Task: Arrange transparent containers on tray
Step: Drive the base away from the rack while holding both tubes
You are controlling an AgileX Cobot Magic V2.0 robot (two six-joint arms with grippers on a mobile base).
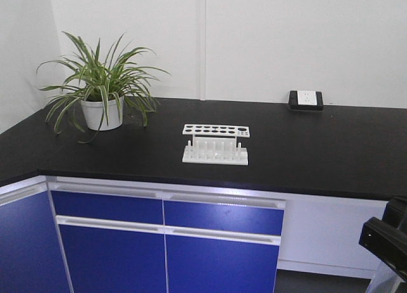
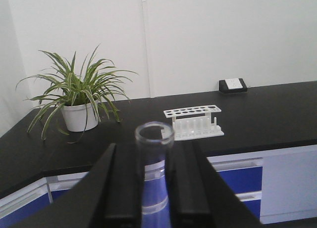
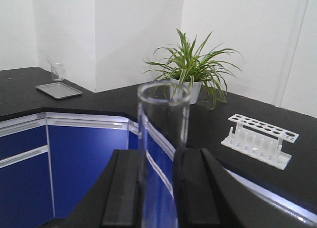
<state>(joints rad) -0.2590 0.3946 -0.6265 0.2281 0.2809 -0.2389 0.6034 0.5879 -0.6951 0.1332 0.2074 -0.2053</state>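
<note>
The left gripper [image 2: 154,154] is closed on a test tube [image 2: 154,176], which is held upright between two black fingers [image 2: 124,193]. The glass is seen to be thin, colourless and straight-sided, with a round open rim standing just above the fingertips. The blue cabinet fronts [image 2: 237,181] are seen through its wall, and nothing can be made out inside it.

The right gripper [image 3: 161,156] is likewise clamped around a second test tube [image 3: 163,121], also upright. More of this one is left standing above the fingers; the same clear wall and round rim are shown, with bright reflections along its edges.

Beyond both grippers a black counter [image 1: 318,147] is seen, carried on blue cabinets and running round a corner at the left. Near the middle of the counter a white holed rack [image 1: 215,145] is set, with a row of pegs on its base. To the far left of the rack, well apart from it, a potted plant [image 1: 102,89] with long striped leaves is placed in a white pot. At the far right, against the white wall, a black box with a white socket face [image 1: 305,100] is set.

In the right wrist view a flat grey tray [image 3: 58,90] is seen on the far left arm of the counter, with a small clear beaker [image 3: 58,71] just behind it; whether they touch cannot be told.
</note>
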